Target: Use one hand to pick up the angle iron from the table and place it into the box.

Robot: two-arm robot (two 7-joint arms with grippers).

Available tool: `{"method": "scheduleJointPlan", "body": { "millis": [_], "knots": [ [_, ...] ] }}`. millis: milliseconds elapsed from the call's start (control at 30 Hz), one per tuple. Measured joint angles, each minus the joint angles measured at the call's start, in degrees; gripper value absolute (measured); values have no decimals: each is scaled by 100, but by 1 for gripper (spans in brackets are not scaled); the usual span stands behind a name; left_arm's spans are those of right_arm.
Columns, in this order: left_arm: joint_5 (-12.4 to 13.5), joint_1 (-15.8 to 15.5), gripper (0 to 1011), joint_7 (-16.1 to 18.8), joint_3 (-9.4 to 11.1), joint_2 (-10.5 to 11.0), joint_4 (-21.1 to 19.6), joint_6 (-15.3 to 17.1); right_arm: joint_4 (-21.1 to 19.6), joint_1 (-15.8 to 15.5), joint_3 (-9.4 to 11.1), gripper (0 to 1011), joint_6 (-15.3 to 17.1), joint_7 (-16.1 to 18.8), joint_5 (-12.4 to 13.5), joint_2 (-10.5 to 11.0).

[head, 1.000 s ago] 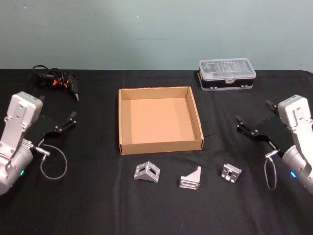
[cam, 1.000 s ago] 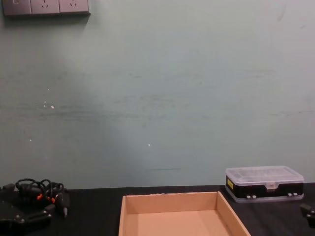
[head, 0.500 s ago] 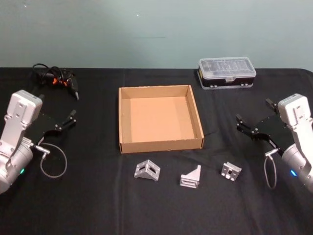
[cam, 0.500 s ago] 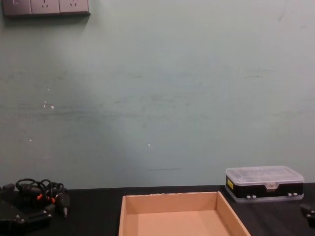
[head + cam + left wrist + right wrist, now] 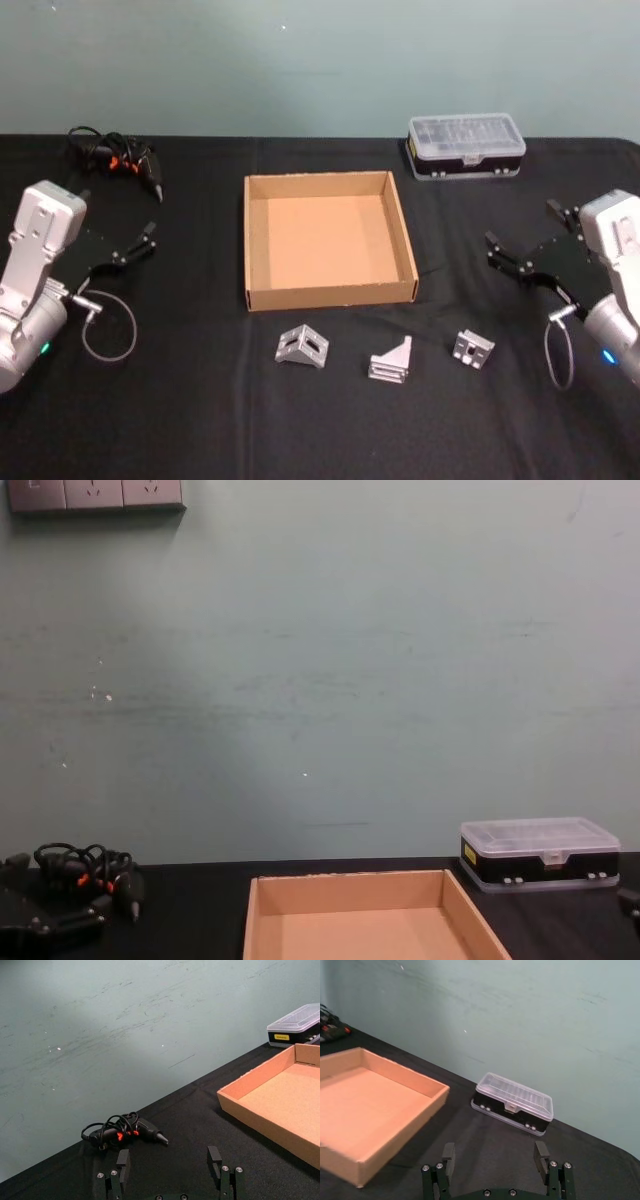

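Three silver angle irons are laid in a row on the table (image 5: 200, 430), between the near wall of the box (image 5: 330, 296) and the table's near edge. The left angle iron (image 5: 301, 348) is set in front of the left part of that wall. The middle angle iron (image 5: 391, 360) is set in front of the box's near right corner. The right angle iron (image 5: 472, 350) is set a little past that corner, toward the table's right edge. None of them is touched by anything. The row is lined up from left to right, side by side with the box's near wall. The box is placed in the middle of the table, and nothing is seen inside it.

The right gripper (image 5: 521, 228) is held above the table near the right edge. Its fingers are spread wide and nothing is held between them. The right angle iron is found near it, toward the near edge and a bit toward the middle. The left gripper (image 5: 134, 246) is held near the left edge, spread wide and empty too, and is seen well apart from the left angle iron.

So the right arm is judged to be the nearer one, and the right angle iron the easiest to be reached. A short move down and toward the near edge would be needed first.
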Motion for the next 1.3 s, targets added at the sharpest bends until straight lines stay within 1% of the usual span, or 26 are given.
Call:
{"method": "scheduleJointPlan", "body": {
  "millis": [33,67,100,133,233,267,300,333,433,467,567,633,667,700,733,800,833,967,1000,1100,1133,1167,1200,1267,1300],
  "knots": [
    [0,0,1011,0,0,0,0,0,0,0,0,1003,0,0,0,0],
    [0,0,1011,0,0,0,0,0,-199,-158,89,1003,-5,55,78,93],
    [0,0,1011,0,0,0,0,0,-292,-236,133,1003,-3,78,129,139],
    [0,0,1011,0,0,0,0,0,-502,-403,227,1003,10,118,218,234],
    [0,0,1011,0,0,0,0,0,-833,-684,379,1003,82,173,367,393],
    [0,0,1011,0,0,0,0,0,-1061,-880,482,1003,139,217,466,509],
    [0,0,1011,0,0,0,0,0,-1173,-976,534,1003,171,243,512,566],
    [0,0,1011,0,0,0,0,0,-1394,-1172,631,1003,242,281,602,681],
    [0,0,1011,0,0,0,0,0,-1701,-1455,755,1003,384,339,721,849],
    [0,0,1011,0,0,0,0,0,-1896,-1635,826,1003,520,379,799,953],
    [0,0,1011,0,0,0,0,0,-2184,-1898,895,1003,752,530,926,1125],
    [0,0,1011,0,0,0,0,0,-2291,-1978,898,1003,872,638,973,1196],
    [0,0,1011,0,0,0,0,0,-2359,-2016,883,1003,995,746,1005,1245],
    [0,0,1011,0,0,0,0,0,-2404,-2020,840,1003,1125,840,1011,1271],
    [0,0,1011,0,0,0,0,0,-2404,-2020,840,1003,1125,840,1011,1271],
    [0,0,1011,0,0,0,0,0,-2428,-1965,746,1003,1324,948,985,1274],
    [0,0,1011,0,0,0,0,0,-2429,-1898,672,1003,1464,1006,938,1258],
    [0,0,1011,0,0,0,0,0,-2417,-1724,537,1003,1827,1051,820,1177],
    [0,0,1011,0,0,0,0,0,-2389,-1635,472,1003,1999,1054,761,1122],
    [0,0,1011,0,0,0,0,0,-2317,-1503,394,1003,2240,1051,675,1024],
    [0,0,1011,0,0,0,0,0,-2259,-1421,358,1003,2387,1042,635,942],
    [0,0,1011,0,0,0,0,0,-2233,-1395,346,1003,2441,1032,624,909],
    [0,0,1011,0,0,0,0,0,-2168,-1330,321,1003,2565,1012,586,836],
    [0,0,1011,0,0,0,0,0,-2105,-1268,295,1003,2669,994,548,764],
    [0,0,1011,0,0,0,0,0,-2049,-1214,272,1003,2743,980,516,695]
  ]
}}
